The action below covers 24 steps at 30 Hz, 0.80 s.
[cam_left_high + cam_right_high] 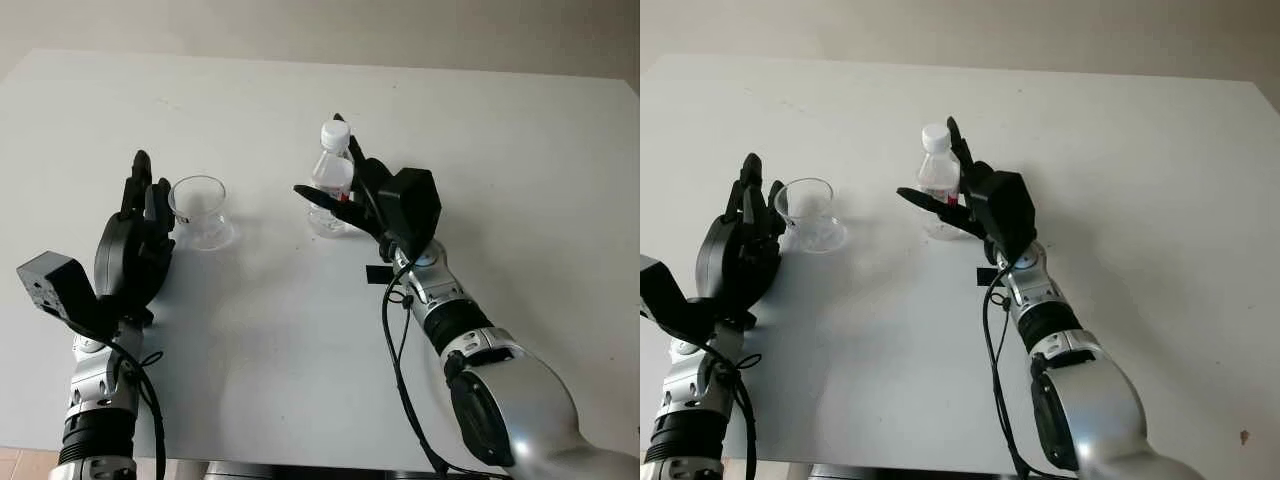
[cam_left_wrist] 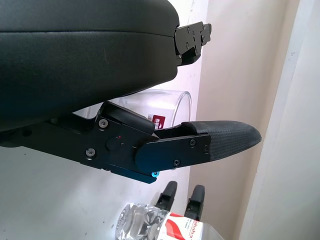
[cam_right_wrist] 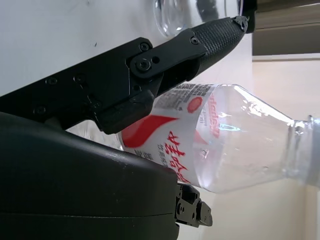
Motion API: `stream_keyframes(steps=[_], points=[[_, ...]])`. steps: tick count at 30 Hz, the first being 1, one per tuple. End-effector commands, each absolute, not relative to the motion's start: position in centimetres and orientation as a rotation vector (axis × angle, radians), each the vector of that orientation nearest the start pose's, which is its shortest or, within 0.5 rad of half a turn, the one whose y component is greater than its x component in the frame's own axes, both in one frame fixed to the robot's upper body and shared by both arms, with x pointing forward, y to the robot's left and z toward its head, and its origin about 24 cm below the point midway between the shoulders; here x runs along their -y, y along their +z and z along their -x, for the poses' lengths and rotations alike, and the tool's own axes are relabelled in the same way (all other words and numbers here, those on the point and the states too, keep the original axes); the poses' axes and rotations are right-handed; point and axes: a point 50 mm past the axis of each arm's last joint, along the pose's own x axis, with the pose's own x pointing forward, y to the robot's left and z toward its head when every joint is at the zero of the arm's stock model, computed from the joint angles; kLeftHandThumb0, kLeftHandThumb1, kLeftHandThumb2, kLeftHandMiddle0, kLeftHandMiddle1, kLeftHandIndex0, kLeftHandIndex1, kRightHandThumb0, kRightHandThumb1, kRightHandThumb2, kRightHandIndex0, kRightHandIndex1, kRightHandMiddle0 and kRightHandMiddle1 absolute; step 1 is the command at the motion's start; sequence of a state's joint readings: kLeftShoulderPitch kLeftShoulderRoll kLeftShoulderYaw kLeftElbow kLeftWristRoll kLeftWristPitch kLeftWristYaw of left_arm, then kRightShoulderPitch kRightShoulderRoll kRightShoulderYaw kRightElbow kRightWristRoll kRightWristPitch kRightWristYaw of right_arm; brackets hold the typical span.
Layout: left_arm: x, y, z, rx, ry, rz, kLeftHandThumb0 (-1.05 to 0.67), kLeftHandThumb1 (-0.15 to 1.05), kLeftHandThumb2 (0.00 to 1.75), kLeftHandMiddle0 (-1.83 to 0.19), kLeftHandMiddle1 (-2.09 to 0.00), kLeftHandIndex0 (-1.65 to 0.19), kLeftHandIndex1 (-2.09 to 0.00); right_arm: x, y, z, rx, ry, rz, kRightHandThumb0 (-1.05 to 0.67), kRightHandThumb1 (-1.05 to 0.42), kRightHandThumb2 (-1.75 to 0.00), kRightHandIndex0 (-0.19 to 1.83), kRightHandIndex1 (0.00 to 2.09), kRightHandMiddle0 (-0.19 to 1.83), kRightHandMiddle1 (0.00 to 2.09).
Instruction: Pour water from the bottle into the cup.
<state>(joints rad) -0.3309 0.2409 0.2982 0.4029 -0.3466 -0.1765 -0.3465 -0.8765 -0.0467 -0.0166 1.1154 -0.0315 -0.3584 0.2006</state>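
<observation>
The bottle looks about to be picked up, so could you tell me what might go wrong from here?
1. The bottle still wears its white cap; tilting it now would likely pour nothing.
2. The right hand has fingers around the bottle, which stands upright on the table; a loose grip could let the smooth plastic slip or topple.
3. The left hand, open, sits right beside the light, clear cup and could nudge it.

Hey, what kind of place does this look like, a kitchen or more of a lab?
Probably a lab or test bench, not a kitchen: a bare white table against a plain wall, with a clear cup and a small water bottle set out.
</observation>
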Motion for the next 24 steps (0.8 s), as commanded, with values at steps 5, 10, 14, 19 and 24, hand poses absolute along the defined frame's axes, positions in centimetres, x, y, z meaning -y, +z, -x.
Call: stream_keyframes(steps=[5, 10, 14, 19, 24], points=[[-24.6, 8.4, -30.9, 0.230, -0.042, 0.137, -0.84, 1.05, 0.55, 0.19, 0.00, 0.19, 0.00, 7.6, 10.2, -38.6, 0.135, 0.394, 0.055, -0.83, -0.88, -0.04, -0.17, 0.02, -0.11, 0.04], [-24.6, 8.2, -30.8, 0.228, -0.038, 0.145, -0.84, 1.05, 0.54, 0.19, 0.00, 0.19, 0.00, 6.6, 10.7, -38.7, 0.140, 0.389, 0.054, -0.65, -0.84, -0.05, 0.02, 0.58, 0.05, 0.82], [-24.6, 8.2, -30.8, 0.225, -0.033, 0.144, -0.84, 1.05, 0.54, 0.19, 0.00, 0.19, 0.00, 6.0, 11.0, -38.9, 0.135, 0.376, 0.070, -0.46, -0.88, -0.06, 0.09, 1.95, 0.10, 1.98], [-24.5, 8.2, -30.8, 0.226, -0.026, 0.140, -0.84, 1.05, 0.55, 0.19, 0.00, 0.19, 0.00, 5.7, 11.2, -38.8, 0.157, 0.409, 0.139, -0.35, -0.99, -0.06, 0.88, 2.09, 0.64, 2.09], [-24.4, 8.1, -30.8, 0.232, -0.025, 0.149, -0.84, 1.05, 0.55, 0.19, 0.00, 0.19, 0.00, 6.0, 11.3, -38.9, 0.156, 0.441, 0.208, -0.31, -1.04, -0.06, 1.11, 2.09, 1.01, 2.09]])
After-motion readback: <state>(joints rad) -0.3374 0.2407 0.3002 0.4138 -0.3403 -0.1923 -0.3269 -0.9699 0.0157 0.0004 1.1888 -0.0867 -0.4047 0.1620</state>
